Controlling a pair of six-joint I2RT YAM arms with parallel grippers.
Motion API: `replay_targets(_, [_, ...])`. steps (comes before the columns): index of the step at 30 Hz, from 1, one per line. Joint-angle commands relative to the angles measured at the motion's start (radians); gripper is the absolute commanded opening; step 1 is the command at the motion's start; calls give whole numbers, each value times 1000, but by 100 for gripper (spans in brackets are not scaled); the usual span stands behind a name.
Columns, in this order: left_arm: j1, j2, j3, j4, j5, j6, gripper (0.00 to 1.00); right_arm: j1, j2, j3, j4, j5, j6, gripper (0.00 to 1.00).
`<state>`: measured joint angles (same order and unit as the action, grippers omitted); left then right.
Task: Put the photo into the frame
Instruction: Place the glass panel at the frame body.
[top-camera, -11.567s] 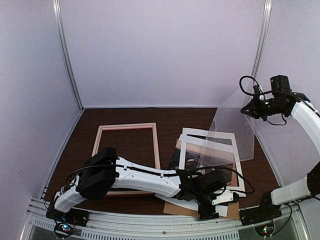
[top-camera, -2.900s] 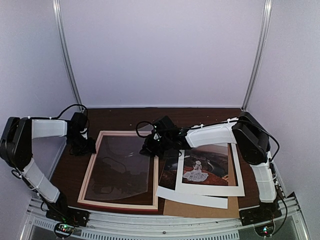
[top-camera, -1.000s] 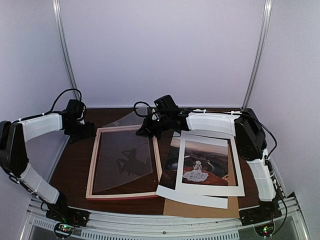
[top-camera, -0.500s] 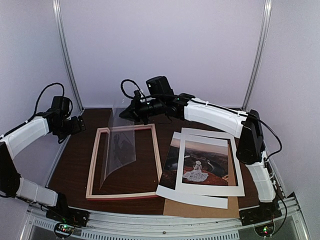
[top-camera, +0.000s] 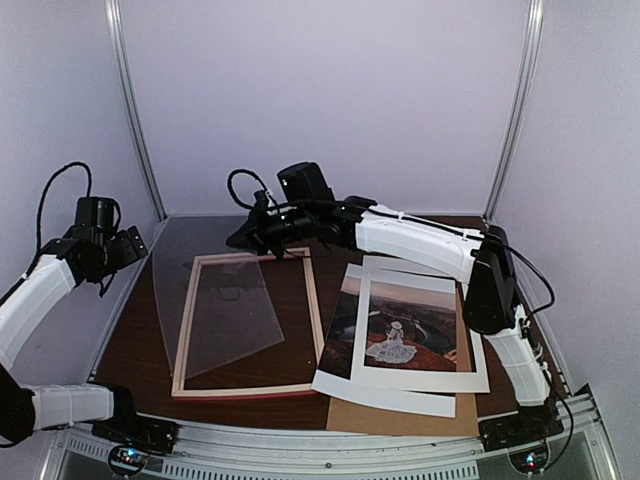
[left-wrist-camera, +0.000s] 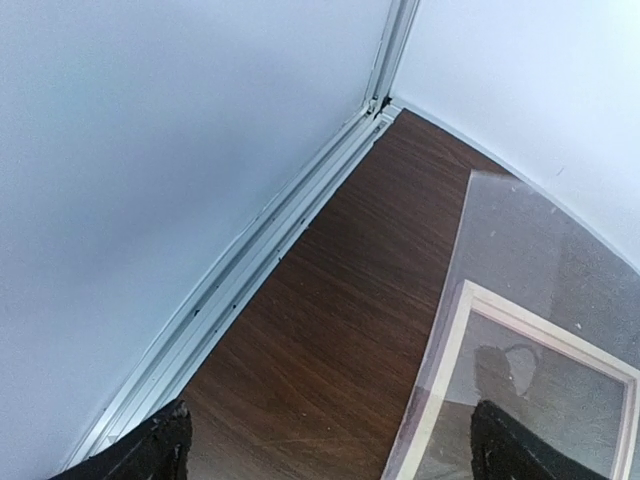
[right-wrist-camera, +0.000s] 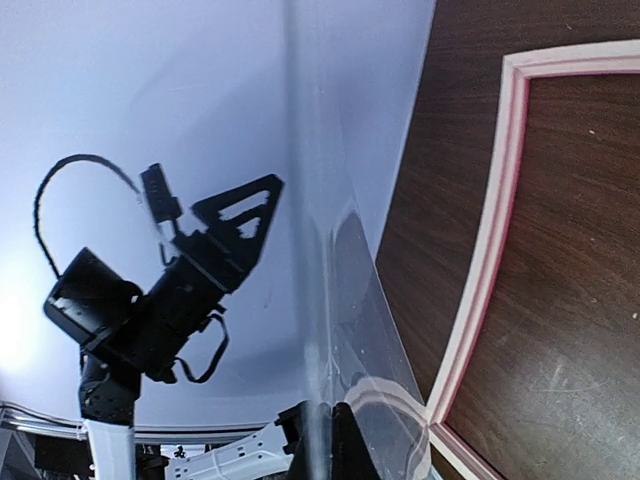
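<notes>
Aluminium rail (top-camera: 300, 445) along the near edge, both arm bases bolted to it. Beyond it is the table (top-camera: 138, 345), dark brown wood grain with a slight sheen. Near right, a plain brown backing board (top-camera: 400, 418) lies flat. On it sits the photo (top-camera: 400, 330), face up and a little skewed. A white mat (top-camera: 420, 381) lies over it, so the white-dressed figure shows through the window. The photo is just right of the frame (top-camera: 245, 389) and outside it. The frame lies flat, left of centre, with bare table showing through its opening. A clear sheet (top-camera: 215, 315) slants over the frame's left half and overhangs the left rail. Its far corner is lifted; whether its low edge rests on the frame I cannot tell. The right gripper (top-camera: 248, 238) pinches that far corner, jaws pressed together on the sheet's edge. The left gripper (top-camera: 122, 247) hangs raised by the left wall, apart from the sheet, its fingers (left-wrist-camera: 160, 450) spread wide. Pale lilac wall panels (top-camera: 320, 100) close three sides. There are aluminium posts (top-camera: 135, 110) in the far corners and a metal track (left-wrist-camera: 260, 260) at the foot of the left wall.
</notes>
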<state>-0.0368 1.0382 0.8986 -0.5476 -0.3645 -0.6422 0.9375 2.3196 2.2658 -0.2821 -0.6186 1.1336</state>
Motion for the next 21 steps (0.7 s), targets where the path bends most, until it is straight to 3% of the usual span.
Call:
replay_targets(1, [9,-19,-18,24,-35,-4,98,-19,17,-115,43,71,19,0])
replay_targets(11, [9,38,-57,84,108,26,98,-62,5,-380,115,105,16,0])
replay_targets(21, [5,142,-85,106,203,51,98,-83,-21,-454,90,102,-31,0])
